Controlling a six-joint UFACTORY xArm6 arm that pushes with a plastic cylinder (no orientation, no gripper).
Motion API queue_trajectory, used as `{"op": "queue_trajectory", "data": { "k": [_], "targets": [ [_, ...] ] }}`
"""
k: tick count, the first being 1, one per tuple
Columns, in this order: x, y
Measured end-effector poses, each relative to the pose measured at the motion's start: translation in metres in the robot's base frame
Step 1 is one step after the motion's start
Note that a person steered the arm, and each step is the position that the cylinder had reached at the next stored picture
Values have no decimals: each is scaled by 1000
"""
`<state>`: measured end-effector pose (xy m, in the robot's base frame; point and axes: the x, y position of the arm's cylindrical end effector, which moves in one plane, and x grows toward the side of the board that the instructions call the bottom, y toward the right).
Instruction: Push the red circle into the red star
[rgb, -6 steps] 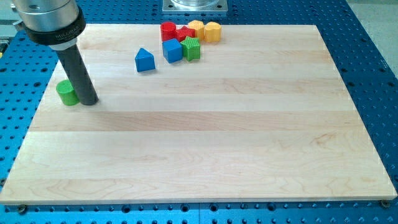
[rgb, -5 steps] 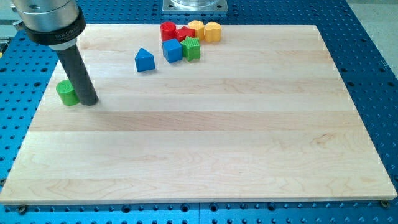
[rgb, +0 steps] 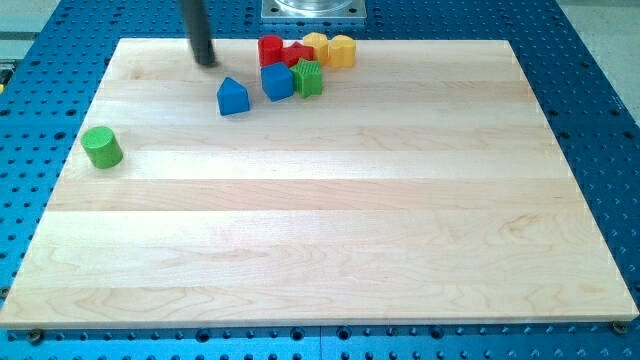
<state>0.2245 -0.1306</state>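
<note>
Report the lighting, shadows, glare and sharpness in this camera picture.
Camera view: even, soft overhead light on the wooden board; no harsh glare; blocks such as the green cylinder cast only faint short shadows; my tip, left of the red circle, is blurred by motion, while the block edges look sharp.

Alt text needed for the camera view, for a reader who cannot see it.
My tip moves near the board's top edge, left of the red circle, which touches the red star in a cluster of yellow, blue and green blocks. A green cylinder sits alone at the left.
</note>
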Motion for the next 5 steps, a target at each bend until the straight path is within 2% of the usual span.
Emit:
{"op": "queue_trajectory", "data": {
  "k": [1, 3, 4, 5],
  "targets": [
    [-13, 55],
    [-32, 76],
    [-31, 127],
    [-14, 162]
  ]
}}
